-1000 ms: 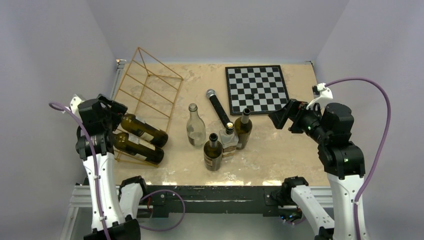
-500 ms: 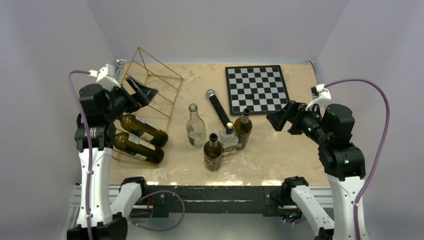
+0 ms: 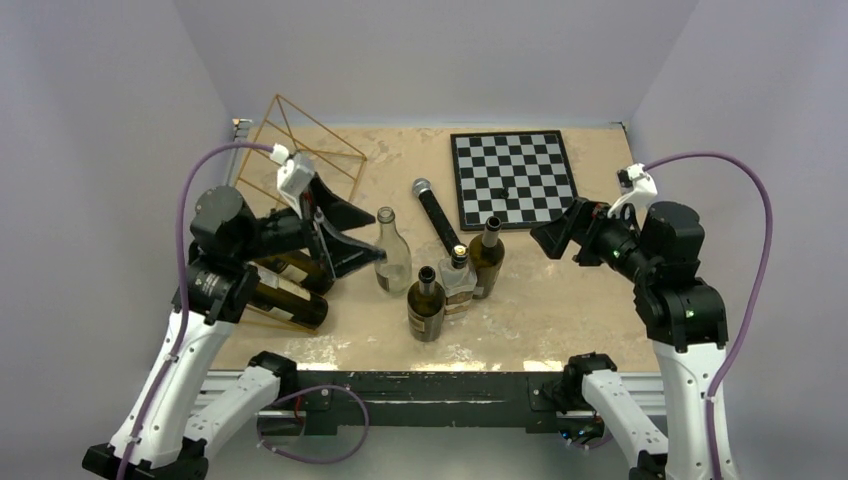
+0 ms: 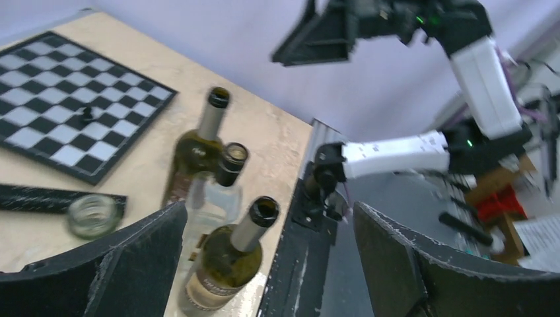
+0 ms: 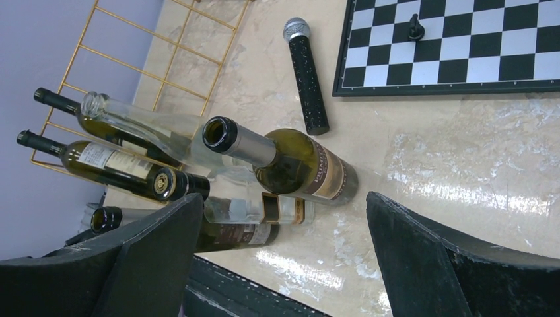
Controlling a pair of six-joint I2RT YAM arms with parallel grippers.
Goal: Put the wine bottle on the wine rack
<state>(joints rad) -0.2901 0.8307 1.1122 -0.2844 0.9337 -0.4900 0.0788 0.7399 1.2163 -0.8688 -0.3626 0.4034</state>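
The left gripper (image 3: 365, 237) hung at centre left of the overhead view with its fingers spread wide and nothing between them. Its tips pointed toward the right of the frame, at the cluster of standing bottles. The clear bottle (image 3: 391, 262) stood upright just right of those tips, so close that I could not tell whether the lower finger touched it. Its long axis ran straight up from the table (image 3: 560, 300), so a grasp would probably have to come from the side, across the body or neck. In the left wrist view its glass mouth showed at the lower left, outside the gap. The gap instead framed the dark labelled bottle (image 4: 228, 267), with the olive bottle (image 4: 198, 148) behind it. Which bottle the hand was meant for could therefore not be settled from these views. The wine rack (image 3: 300, 150) lay toward the upper left of the overhead view, behind the left arm. Two dark bottles (image 3: 295, 300) already lay across its lower end, partly hidden by that arm. The right gripper (image 3: 556, 233) hovered at centre right, equally wide open and empty, well apart from the rack and right of the olive bottle. By my reading the left arm was the nearer one to both the clear bottle and the rack. The carry would then run from centre toward the upper left, with the bottle tipped from upright to lying along the gold bars.
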